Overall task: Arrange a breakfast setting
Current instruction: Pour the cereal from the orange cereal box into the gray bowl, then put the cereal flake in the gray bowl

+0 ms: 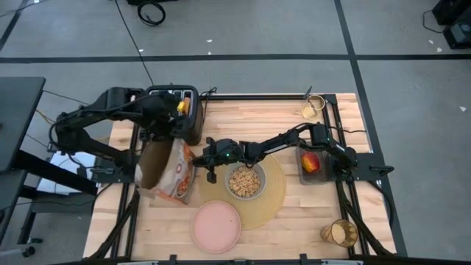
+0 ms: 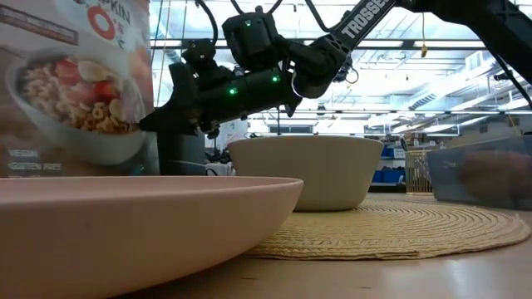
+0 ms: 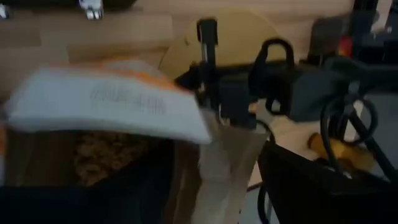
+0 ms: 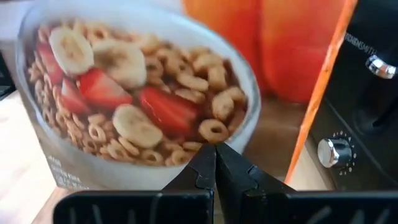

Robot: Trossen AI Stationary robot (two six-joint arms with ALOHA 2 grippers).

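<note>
the right gripper (image 1: 200,157) hangs beside the cereal box (image 1: 168,171) near the table's (image 1: 257,110) middle, fingers pressed together on nothing. the left gripper (image 1: 171,124) is above the box by the black toaster (image 1: 185,112); it is part open. the grey-green bowl (image 1: 246,181), holding cereal, sits on the tan placemat (image 1: 274,193). the pink plate (image 1: 216,225) lies at the front edge, touching the mat.

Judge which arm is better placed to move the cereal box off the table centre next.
Probably the left. The left gripper sits over the open cereal box top; the right gripper, fingers shut, merely faces the box front beside the filled bowl.
</note>
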